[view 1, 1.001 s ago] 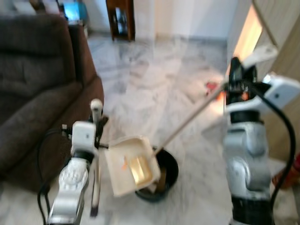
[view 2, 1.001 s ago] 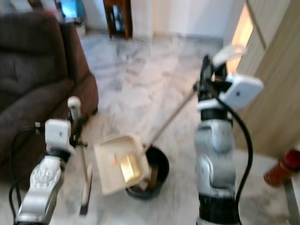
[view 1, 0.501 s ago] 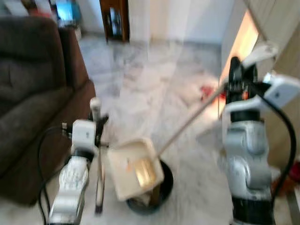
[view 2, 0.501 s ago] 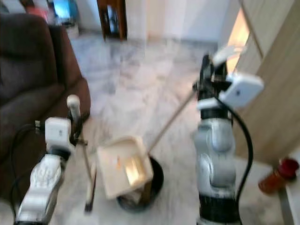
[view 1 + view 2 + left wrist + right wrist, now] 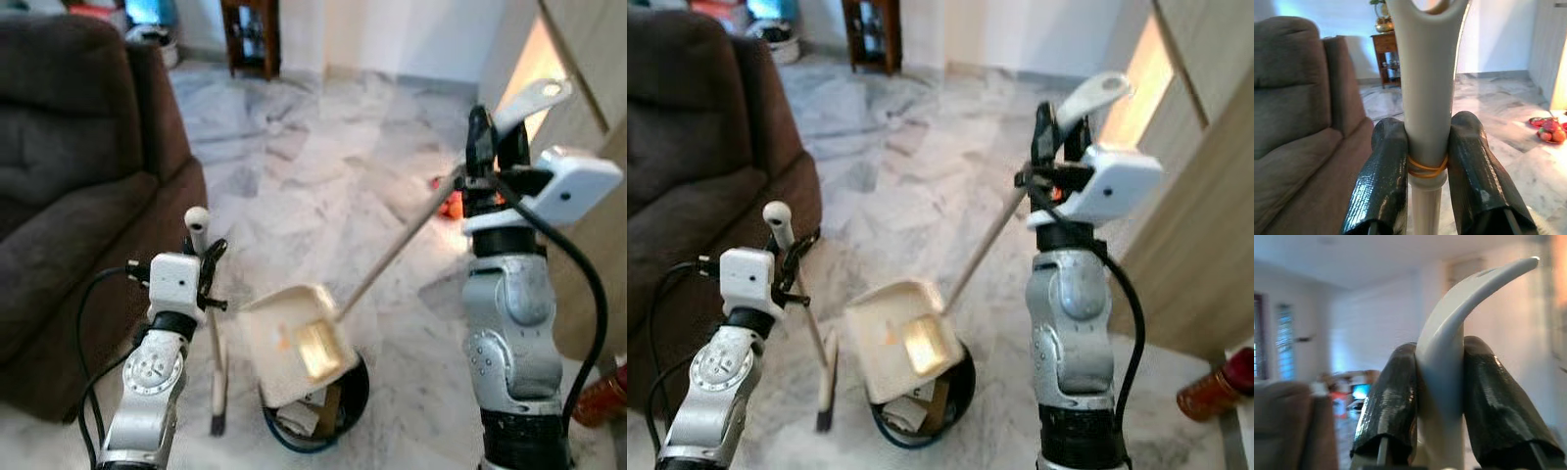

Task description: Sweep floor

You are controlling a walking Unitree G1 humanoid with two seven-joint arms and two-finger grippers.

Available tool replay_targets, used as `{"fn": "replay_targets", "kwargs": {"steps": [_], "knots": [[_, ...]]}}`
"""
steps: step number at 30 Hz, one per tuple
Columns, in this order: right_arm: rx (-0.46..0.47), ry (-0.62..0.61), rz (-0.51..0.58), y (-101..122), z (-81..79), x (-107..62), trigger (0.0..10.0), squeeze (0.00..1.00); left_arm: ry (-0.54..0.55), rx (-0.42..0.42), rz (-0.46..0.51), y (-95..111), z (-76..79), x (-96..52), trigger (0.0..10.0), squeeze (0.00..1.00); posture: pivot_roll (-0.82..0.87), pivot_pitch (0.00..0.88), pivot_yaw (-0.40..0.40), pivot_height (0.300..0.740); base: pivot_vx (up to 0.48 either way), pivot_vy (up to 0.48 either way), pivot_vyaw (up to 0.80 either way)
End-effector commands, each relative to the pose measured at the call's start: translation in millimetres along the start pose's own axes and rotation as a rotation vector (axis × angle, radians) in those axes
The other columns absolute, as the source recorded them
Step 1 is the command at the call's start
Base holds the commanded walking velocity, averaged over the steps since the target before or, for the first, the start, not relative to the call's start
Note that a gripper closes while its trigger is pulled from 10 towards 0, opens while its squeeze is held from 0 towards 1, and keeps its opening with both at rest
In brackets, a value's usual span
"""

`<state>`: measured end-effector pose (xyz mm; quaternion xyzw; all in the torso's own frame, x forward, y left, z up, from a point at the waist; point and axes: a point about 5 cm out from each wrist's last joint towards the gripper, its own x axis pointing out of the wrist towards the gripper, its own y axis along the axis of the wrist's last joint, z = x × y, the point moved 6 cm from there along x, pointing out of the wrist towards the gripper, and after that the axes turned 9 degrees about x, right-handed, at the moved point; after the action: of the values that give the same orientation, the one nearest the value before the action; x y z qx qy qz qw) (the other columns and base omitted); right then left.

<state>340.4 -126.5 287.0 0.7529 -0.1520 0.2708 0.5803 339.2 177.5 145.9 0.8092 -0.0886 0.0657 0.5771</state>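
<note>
Left eye view: a cream dustpan (image 5: 296,343) is held tilted directly over a dark waste bin (image 5: 318,406) on the marble floor (image 5: 304,166), its long pale handle (image 5: 397,250) slanting up from the bin to the right gripper (image 5: 480,147), where the grip is clamped between the two black fingers. Beside the bin, on the sofa side, a long-handled broom (image 5: 214,362) is carried upright by the left gripper (image 5: 208,266), its bristle end hanging just above the floor. A brown sofa (image 5: 69,186) is seen beyond the broom, well apart from the bin, and red and orange items (image 5: 446,201) lie on the floor farther off, past the dustpan handle. A red bottle (image 5: 600,401) stands on the far side of the bin from the sofa.

Right eye view: the same scene is shown; crumpled paper (image 5: 896,411) is visible inside the bin under the dustpan, and a wooden panel (image 5: 1205,196) rises on the side of the bin away from the sofa.

Left wrist view: the broom's pale handle is clamped between the two fingers (image 5: 1382,181), with a yellow rubber band (image 5: 1426,169) wound around it at the grip. A wooden side table (image 5: 1387,56) stands far beyond.

Right wrist view: the curved white grip of the dustpan handle is pinched between the two fingers (image 5: 1388,406), which are closed against it on both sides; the room behind is blurred
</note>
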Motion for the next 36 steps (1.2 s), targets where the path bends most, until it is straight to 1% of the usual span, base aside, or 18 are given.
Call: {"fn": "replay_targets", "kwargs": {"steps": [1, 4, 5, 7, 9, 10, 14, 17, 20, 23, 24, 25, 26, 27, 32, 36], "knots": [[0.02, 0.062, 0.139, 32, -20.9, 3.6, 10.0, 0.0, 0.004, 0.011, 0.058, 14, -1.8, 2.3, 10.0, 0.0, 0.06, 0.026, 0.001, 0.74, 0.0, 0.0, 0.0], [0.019, 0.096, 0.152, 33, -35.1, 3.0, 10.0, 0.0, 0.004, 0.01, 0.059, 15, -1.9, 2.2, 10.0, 0.0, 0.06, 0.026, 0.001, 0.74, 0.0, 0.0, 0.0], [0.001, 0.141, 0.168, 35, -48.6, 2.0, 10.0, 0.0, 0.003, 0.011, 0.06, 15, -1.7, 2.3, 10.0, 0.0, 0.06, 0.026, 0.001, 0.74, 0.0, 0.0, 0.0], [-0.004, 0.159, 0.176, 36, -54.6, 1.4, 10.0, 0.0, 0.004, 0.011, 0.06, 15, -2.0, 2.3, 10.0, 0.0, 0.06, 0.026, 0.002, 0.74, 0.0, 0.0, 0.0], [0.007, 0.18, 0.195, 39, -65.9, 0.0, 10.0, 0.0, 0.004, 0.011, 0.061, 15, -1.8, 2.1, 10.0, 0.0, 0.06, 0.027, 0.002, 0.74, 0.0, 0.0, 0.0], [0.003, 0.203, 0.213, 42, -76.2, -1.8, 10.0, 0.0, 0.003, 0.011, 0.061, 15, -1.6, 2.0, 10.0, 0.0, 0.06, 0.027, 0.002, 0.74, 0.0, 0.0, 0.0], [-0.033, 0.25, 0.235, 43, -90.5, -5.5, 10.0, 0.0, 0.002, 0.01, 0.062, 15, -1.5, 1.7, 10.0, 0.0, 0.06, 0.027, 0.001, 0.74, 0.0, 0.0, 0.0], [-0.034, 0.286, 0.238, 40, -104.7, -11.0, 10.0, 0.0, -0.001, 0.01, 0.063, 16, -0.7, 1.6, 10.0, 0.0, 0.07, 0.027, 0.001, 0.74, 0.0, 0.0, 0.0], [-0.036, 0.294, 0.243, 40, -107.5, -12.2, 10.0, 0.0, -0.001, 0.01, 0.064, 16, -0.6, 1.7, 10.0, 0.0, 0.07, 0.027, 0.001, 0.74, 0.0, 0.0, 0.0], [-0.09, 0.342, 0.277, 44, -119.9, -17.5, 10.0, 0.0, -0.001, 0.011, 0.064, 16, -1.0, 1.9, 10.0, 0.0, 0.07, 0.027, 0.002, 0.74, 0.0, 0.0, 0.0], [-0.09, 0.342, 0.277, 44, -119.9, -17.5, 10.0, 0.0, -0.001, 0.011, 0.064, 16, -1.0, 1.9, 10.0, 0.0, 0.07, 0.027, 0.002, 0.74, 0.0, 0.0, 0.0], [-0.131, 0.397, 0.288, 44, -130.2, -22.8, 10.0, 0.0, -0.002, 0.011, 0.065, 16, -1.0, 2.2, 10.0, 0.0, 0.06, 0.028, 0.003, 0.74, 0.0, 0.0, 0.0], [-0.152, 0.427, 0.291, 42, -135.9, -26.5, 10.0, 0.0, -0.002, 0.011, 0.065, 16, -1.0, 2.3, 10.0, 0.0, 0.06, 0.028, 0.003, 0.74, 0.0, 0.0, 0.0], [-0.152, 0.427, 0.291, 42, -135.9, -26.5, 10.0, 0.0, -0.002, 0.011, 0.065, 16, -1.0, 2.3, 10.0, 0.0, 0.06, 0.028, 0.003, 0.74, 0.0, 0.0, 0.0], [-0.174, 0.538, 0.314, 40, -162.0, -46.7, 10.0, 0.0, -0.014, 0.018, 0.072, 17, 1.2, 3.3, 10.0, 0.0, 0.07, 0.032, 0.006, 0.74, 0.0, 0.0, 0.0], [-0.17, 0.565, 0.316, 41, -167.8, -51.0, 10.0, 0.0, -0.015, 0.019, 0.071, 17, 1.3, 3.3, 10.0, 0.0, 0.06, 0.033, 0.006, 0.74, 0.0, 0.0, 0.0]]}}
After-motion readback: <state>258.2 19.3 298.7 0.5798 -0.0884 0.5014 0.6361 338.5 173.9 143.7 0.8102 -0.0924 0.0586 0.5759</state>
